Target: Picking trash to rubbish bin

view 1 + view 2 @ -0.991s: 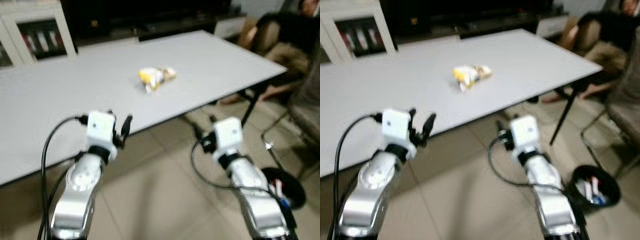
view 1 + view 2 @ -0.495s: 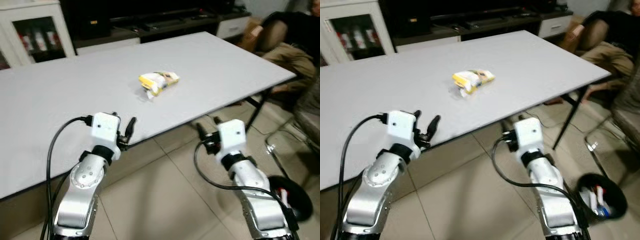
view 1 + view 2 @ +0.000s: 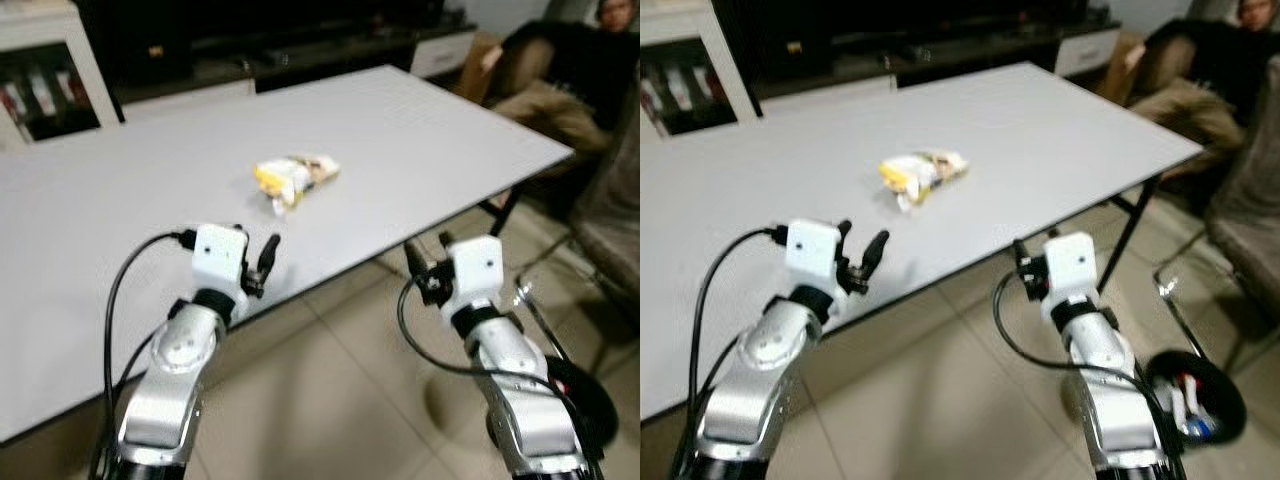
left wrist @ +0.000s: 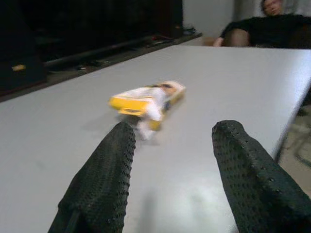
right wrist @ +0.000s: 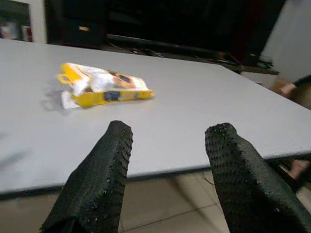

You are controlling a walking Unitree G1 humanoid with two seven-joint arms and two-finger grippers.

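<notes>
1. Lying on the white table (image 3: 420, 130), a little left of centre and well away from every edge, is a crumpled yellow and white snack wrapper (image 3: 294, 176), the piece of trash.
2. The left gripper (image 3: 262, 262) hovers over the near edge of the table, nearer than the wrapper and slightly to its left, well apart from it.
3. In the left wrist view its two black fingers (image 4: 104, 179) stand wide apart with nothing between them, and the wrapper (image 4: 147, 99) lies on the table beyond them.
4. The right gripper (image 3: 428, 268) is held just off the near edge of the table, above the tiled floor (image 3: 330, 400), to the right of the wrapper and nearer than it.
5. Its fingers (image 5: 99, 177) are also spread wide and hold nothing; the wrapper (image 5: 99, 91) lies on the table beyond them.
6. A black rubbish bin (image 3: 1196, 395) stands on the floor at the near right, beside the right arm, with some items inside it.
7. A metal-framed chair (image 3: 600, 210) stands at the right edge.
8. A person in dark clothing (image 3: 570, 60) sits at the far right, beyond the table corner.
9. A dark cabinet (image 3: 250, 30) runs along the far side, behind the table.
</notes>
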